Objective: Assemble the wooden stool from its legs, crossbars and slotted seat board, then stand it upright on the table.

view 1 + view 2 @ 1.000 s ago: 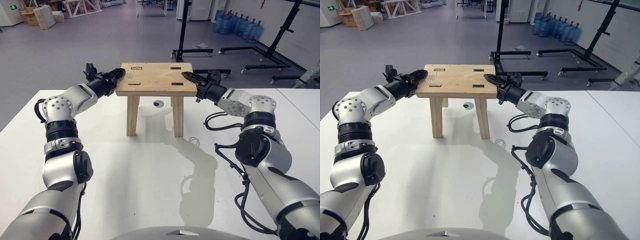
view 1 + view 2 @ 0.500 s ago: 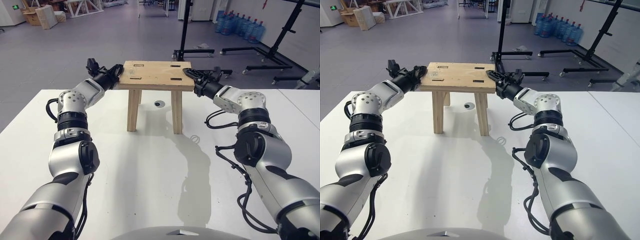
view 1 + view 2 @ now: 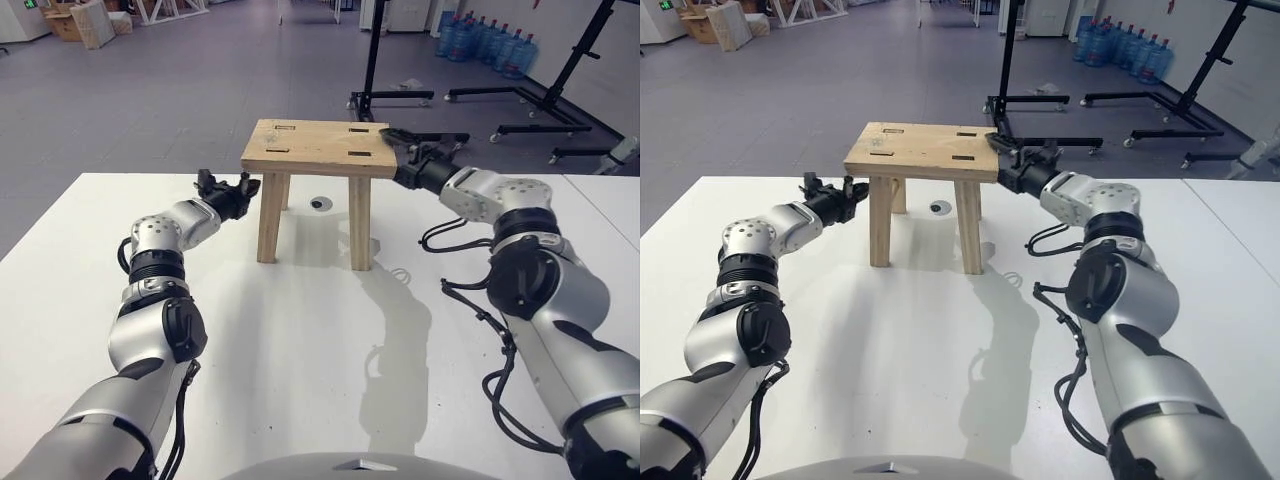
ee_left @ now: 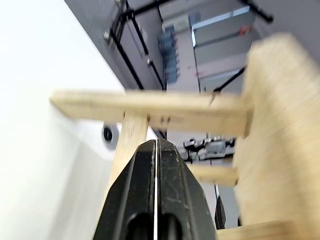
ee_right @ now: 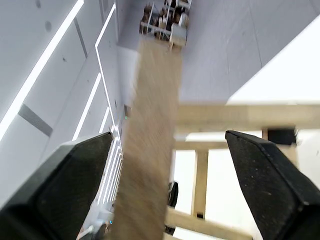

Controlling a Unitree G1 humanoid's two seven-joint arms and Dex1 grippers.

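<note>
The wooden stool stands upright on the white table, far middle, with legs, crossbars and slotted seat board joined. My left gripper is shut and holds nothing. It hangs below seat level, just left of the stool's front left leg. In the left wrist view its fingers are pressed together, pointing at a crossbar. My right gripper is open at the seat's right edge. In the right wrist view the seat board runs between its spread fingers without touching them.
A small round black and white object lies on the table behind the stool. Black metal stands and blue water bottles are on the floor beyond the table's far edge. White table surface stretches between the stool and me.
My left gripper has come off the seat's left edge and dropped down beside the front left leg. The right gripper stays at the seat's right edge. The camera view has shifted slightly.
</note>
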